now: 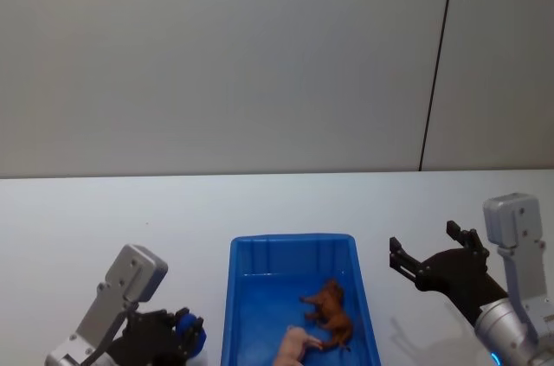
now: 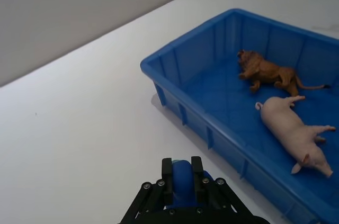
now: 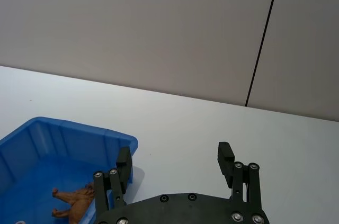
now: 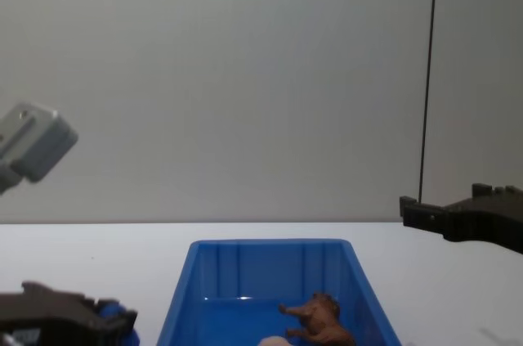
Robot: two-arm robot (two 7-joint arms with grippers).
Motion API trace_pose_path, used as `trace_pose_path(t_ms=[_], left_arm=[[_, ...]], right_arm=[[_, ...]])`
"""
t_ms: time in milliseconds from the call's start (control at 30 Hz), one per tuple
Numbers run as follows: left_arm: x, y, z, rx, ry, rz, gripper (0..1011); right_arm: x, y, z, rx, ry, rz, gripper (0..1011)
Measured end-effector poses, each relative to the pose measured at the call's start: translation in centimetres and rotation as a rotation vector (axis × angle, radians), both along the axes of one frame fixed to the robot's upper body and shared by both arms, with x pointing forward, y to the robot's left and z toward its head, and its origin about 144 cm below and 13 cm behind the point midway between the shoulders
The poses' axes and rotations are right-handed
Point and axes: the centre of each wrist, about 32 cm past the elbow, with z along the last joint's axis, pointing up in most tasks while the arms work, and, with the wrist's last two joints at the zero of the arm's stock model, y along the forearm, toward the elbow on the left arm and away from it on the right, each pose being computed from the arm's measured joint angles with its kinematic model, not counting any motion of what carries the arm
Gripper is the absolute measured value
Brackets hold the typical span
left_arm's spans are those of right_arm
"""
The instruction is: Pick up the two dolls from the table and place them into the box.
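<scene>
So both dolls look to be in the box (image 1: 246, 249) already: the lion (image 2: 266, 70) and the pig (image 2: 294, 132) are lying on their sides on the blue floor, close together, with the pig's snout end pointing away from the lion. The left gripper (image 1: 186, 334) sits low over the table (image 1: 112, 210), just off the box's left wall, with its jaws closed on a blue object held between them. The right gripper (image 1: 424, 255) hangs on the other side of the box, jaws spread wide apart and empty, and the lion lies down and off to the side of its left jaw, inside the bin. I'd say the placing part isn't finished yet. Next move probably just calls for the left arm to lift the blue object and carry it to the box, no grasp needed.
</scene>
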Motion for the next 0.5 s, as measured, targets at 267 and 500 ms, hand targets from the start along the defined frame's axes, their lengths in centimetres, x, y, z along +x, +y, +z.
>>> trace_pose_path(t_ms=[267, 500], left_arm=[[0.2, -1.0, 2.6, 0.033, -0.09, -0.044, 168], [0.7, -2.1, 4.8, 0.054, -0.163, -0.11, 133]], right_arm=[[0.0, 0.0, 0.0, 0.0, 0.0, 0.0, 1001], [0.0, 0.0, 0.0, 0.0, 0.0, 0.0, 1001]])
